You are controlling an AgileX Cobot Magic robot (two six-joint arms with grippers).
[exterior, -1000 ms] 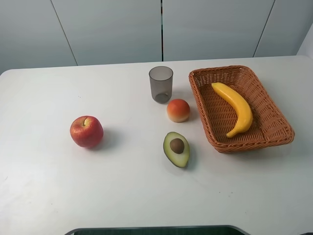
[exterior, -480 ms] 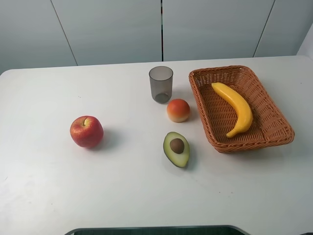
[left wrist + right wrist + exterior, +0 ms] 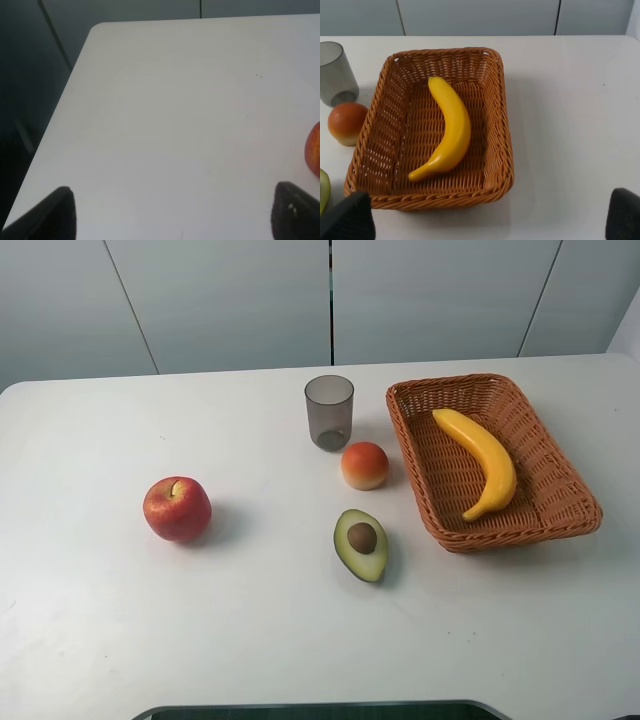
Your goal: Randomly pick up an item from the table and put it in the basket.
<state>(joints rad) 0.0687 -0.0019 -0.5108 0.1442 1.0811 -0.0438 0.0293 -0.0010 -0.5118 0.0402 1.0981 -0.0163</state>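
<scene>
The yellow banana [image 3: 482, 461] lies inside the orange-brown wicker basket [image 3: 558, 465] at the right of the white table [image 3: 120, 620]. In the right wrist view the banana [image 3: 451, 128] lies diagonally on the basket's [image 3: 501, 115] floor. My right gripper [image 3: 490, 220] is open and empty, back from the basket's near rim; only its dark fingertips [image 3: 347, 217] show. My left gripper [image 3: 172, 215] is open and empty over the bare left part of the table [image 3: 165, 115]. Neither arm shows in the exterior high view.
A red apple [image 3: 177, 508] sits at the left, its edge in the left wrist view [image 3: 314, 155]. A halved avocado [image 3: 361, 544], a small orange-red fruit [image 3: 364, 465] and a grey translucent cup [image 3: 329, 412] stand just left of the basket. The table's left edge [image 3: 65, 100] is near my left gripper.
</scene>
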